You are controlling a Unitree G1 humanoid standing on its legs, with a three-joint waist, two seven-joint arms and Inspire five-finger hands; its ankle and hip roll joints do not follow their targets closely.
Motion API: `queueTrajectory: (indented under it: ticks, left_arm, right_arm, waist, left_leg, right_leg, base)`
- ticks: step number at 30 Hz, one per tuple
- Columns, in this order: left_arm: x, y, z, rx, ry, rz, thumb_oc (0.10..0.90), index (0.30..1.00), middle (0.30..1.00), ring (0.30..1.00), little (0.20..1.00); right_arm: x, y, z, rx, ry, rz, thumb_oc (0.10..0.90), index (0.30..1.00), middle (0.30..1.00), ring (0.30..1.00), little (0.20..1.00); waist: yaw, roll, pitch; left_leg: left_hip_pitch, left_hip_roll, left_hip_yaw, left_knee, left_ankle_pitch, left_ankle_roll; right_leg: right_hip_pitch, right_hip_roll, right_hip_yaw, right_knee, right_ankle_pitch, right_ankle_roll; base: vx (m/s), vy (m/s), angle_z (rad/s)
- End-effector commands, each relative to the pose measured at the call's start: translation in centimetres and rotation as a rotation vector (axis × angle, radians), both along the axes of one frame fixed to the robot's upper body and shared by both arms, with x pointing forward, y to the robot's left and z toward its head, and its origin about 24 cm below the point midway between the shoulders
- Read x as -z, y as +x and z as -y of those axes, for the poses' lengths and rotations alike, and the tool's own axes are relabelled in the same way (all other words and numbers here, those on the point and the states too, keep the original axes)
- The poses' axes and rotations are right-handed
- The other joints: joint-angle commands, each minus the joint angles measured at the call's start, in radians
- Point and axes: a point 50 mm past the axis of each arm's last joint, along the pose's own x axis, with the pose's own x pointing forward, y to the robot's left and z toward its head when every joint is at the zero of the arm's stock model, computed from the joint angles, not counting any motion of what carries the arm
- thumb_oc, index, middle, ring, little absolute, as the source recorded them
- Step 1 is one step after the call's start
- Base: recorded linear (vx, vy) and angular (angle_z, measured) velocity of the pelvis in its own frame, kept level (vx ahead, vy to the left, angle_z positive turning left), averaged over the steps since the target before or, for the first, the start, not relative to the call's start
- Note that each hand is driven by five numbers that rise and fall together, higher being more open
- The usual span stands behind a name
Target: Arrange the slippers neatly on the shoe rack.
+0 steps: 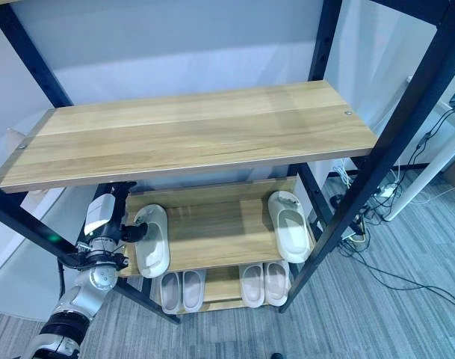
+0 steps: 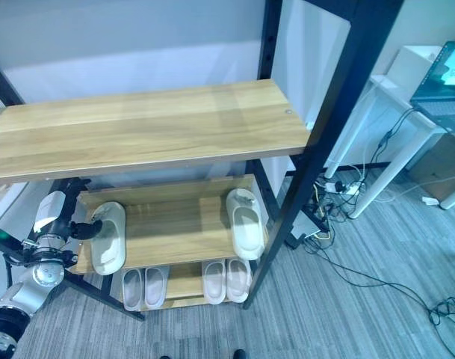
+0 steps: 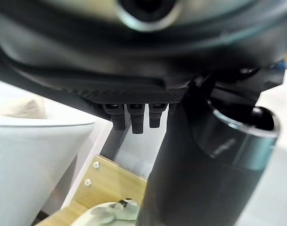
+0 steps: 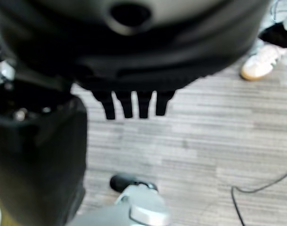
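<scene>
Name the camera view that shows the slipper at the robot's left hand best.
The left eye view: the slipper lies whole on the middle shelf, left hand at its edge. The right eye view shows the same. The left wrist view catches a sliver.

Take the white desk leg (image 1: 421,183) as your landmark; you see it slanting down to the grey carpet (image 1: 406,314) at the right of the scene; black cables (image 1: 376,265) trail over the carpet just beside its foot, and a white power strip (image 1: 389,190) lies close against it; above it, you find a laptop (image 2: 445,78) on the white desk top (image 2: 406,63); well apart from it, a person's white shoe (image 4: 261,63) rests on the carpet.
</scene>
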Motion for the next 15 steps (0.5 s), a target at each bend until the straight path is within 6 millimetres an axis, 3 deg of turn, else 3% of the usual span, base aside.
queueTrajectory:
  ticks: [1,8,15]
  left_arm:
    - [-5.1,2.1,-0.7,-0.01,-0.045,0.226,0.8,0.9,0.9,0.9,0.9]
    - [-4.2,2.2,0.8,0.033,-0.099,0.201,0.8,0.9,0.9,0.9,0.9]
    - [-3.4,2.3,1.0,0.054,-0.037,0.142,0.8,0.9,0.9,0.9,0.9]
  right_arm:
    - [0.0,-0.4,0.1,0.001,-0.014,-0.02,0.8,0.9,0.9,0.9,0.9]
    - [0.2,0.2,-0.4,-0.008,-0.008,-0.015,0.8,0.9,0.9,0.9,0.9]
    - [0.2,0.2,-0.4,0.0,-0.004,-0.015,0.8,0.9,0.9,0.9,0.9]
  waist:
    - [-0.007,-0.023,-0.013]
    - [-0.011,-0.022,-0.01]
    - [-0.013,-0.018,-0.011]
  left_leg:
    - [0.004,-0.061,-0.002,0.005,-0.066,0.015]
    - [0.011,-0.063,0.003,0.005,-0.067,0.017]
    - [0.013,-0.062,0.005,0.005,-0.069,0.016]
  right_leg:
    - [0.038,-0.02,-0.019,0.013,-0.095,0.069]
    - [0.043,-0.02,-0.017,0.013,-0.095,0.068]
    - [0.044,-0.022,-0.019,0.013,-0.096,0.069]
  base:
    - [0.0,0.0,0.0]
    - [0.0,0.0,0.0]
    - [0.0,0.0,0.0]
